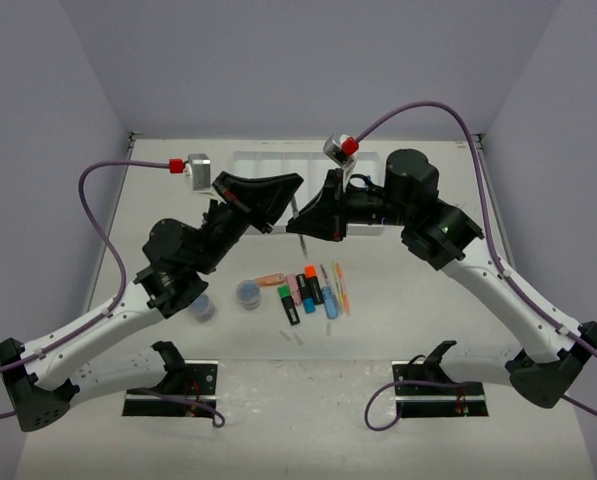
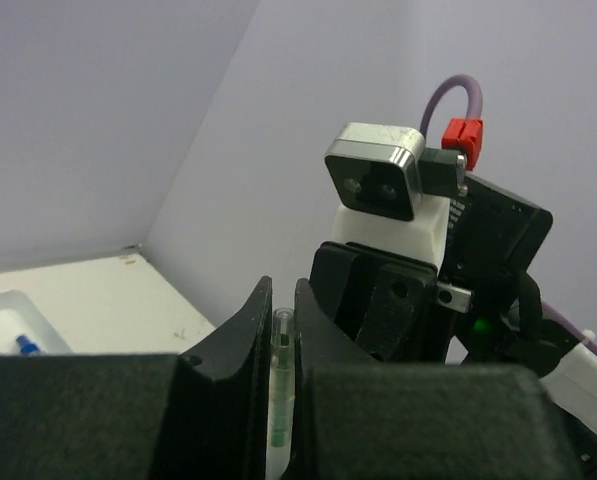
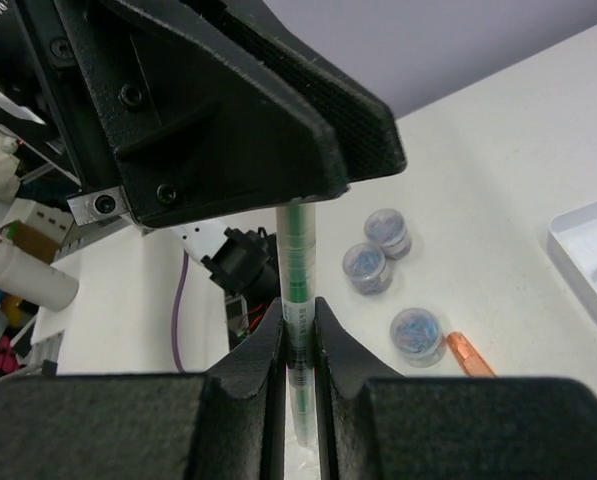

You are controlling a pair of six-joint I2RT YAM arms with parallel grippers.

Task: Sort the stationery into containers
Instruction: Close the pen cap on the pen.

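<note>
The green pen hangs in the air, held at its upper end and near its middle. Its clear-cased middle is pinched between the fingers of the right claw. Its upper length runs up into the left claw, whose fingers are pressed against the pen's clear tip on either side. In the top view the two claws meet nose to nose above the counter, just on the near side of the white tray, and the pen itself shows between them.

The pen looks light, stiff and thin, with a smooth round plastic barrel. It could twist or slide lengthwise in a pinch, and it may swing when one claw lets go. A hold near mid-barrel, square across it, would probably keep it level best. The left claw's end grip leaves a long lever, so the release likely needs to be gentle. With both claws on it, pulling apart could bend or snap the thin barrel.

Further out, three round clear tubs with blue contents sit on the counter. The highlighters and a few thin pens lie in a loose cluster between the two arms, not yet sorted.
</note>
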